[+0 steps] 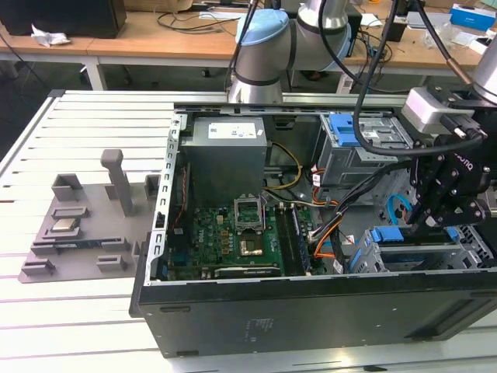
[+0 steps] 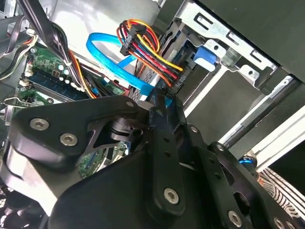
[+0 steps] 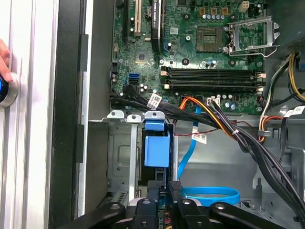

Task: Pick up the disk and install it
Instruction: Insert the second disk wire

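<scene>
The disk (image 1: 386, 233) stands on edge in a slot of the grey drive cage (image 1: 470, 250) at the front corner of the open computer case, on the exterior view's right. Its bright blue frame (image 3: 156, 150) shows end-on in the first wrist view. My gripper (image 1: 425, 221) hangs straight over that cage. Its black fingers (image 3: 175, 187) close on the disk's end, and a blue tip of the disk (image 2: 162, 101) peeks out between them in the second wrist view. The gripper (image 3: 163, 190) hides the rest of the disk.
Black, orange and blue cables (image 3: 224, 124) run beside the slot. The motherboard (image 1: 233, 233) fills part of the case floor. A second cage with a blue latch (image 1: 345, 128) sits farther back. A grey parts fixture (image 1: 78, 233) lies outside the case. A person's fingers (image 3: 3, 59) rest at the table edge.
</scene>
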`<state>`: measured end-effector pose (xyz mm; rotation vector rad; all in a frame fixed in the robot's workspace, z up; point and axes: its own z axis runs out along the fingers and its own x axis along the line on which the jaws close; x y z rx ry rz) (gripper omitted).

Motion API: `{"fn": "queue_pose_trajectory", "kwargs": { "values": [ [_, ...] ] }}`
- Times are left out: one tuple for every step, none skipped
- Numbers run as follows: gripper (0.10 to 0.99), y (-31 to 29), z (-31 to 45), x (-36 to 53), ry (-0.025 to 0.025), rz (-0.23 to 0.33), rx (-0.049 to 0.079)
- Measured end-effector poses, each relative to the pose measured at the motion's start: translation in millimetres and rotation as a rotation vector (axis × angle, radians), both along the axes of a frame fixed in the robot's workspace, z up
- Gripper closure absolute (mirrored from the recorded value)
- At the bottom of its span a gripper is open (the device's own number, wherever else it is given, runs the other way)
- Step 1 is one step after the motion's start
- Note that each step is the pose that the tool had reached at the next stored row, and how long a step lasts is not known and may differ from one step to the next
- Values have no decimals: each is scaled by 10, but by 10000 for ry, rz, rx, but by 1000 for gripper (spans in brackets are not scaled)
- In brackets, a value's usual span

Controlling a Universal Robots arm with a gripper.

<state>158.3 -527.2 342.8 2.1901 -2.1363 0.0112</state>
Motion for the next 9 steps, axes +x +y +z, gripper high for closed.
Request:
{"fn": "queue_pose_trajectory", "kwargs": {
  "values": [
    [847,1,39,0,-1,0,-5],
    [847,5,72,0,0,0,-3],
    [847,12,108,-1,0,0,-4],
    [847,24,164,-1,0,-1,-4],
    [847,29,193,0,0,0,-4],
    [867,35,224,0,0,1,-3],
    [929,43,291,0,0,0,-3],
    [980,47,334,0,0,0,-5],
    [980,48,366,0,0,0,-3]
  ]
}}
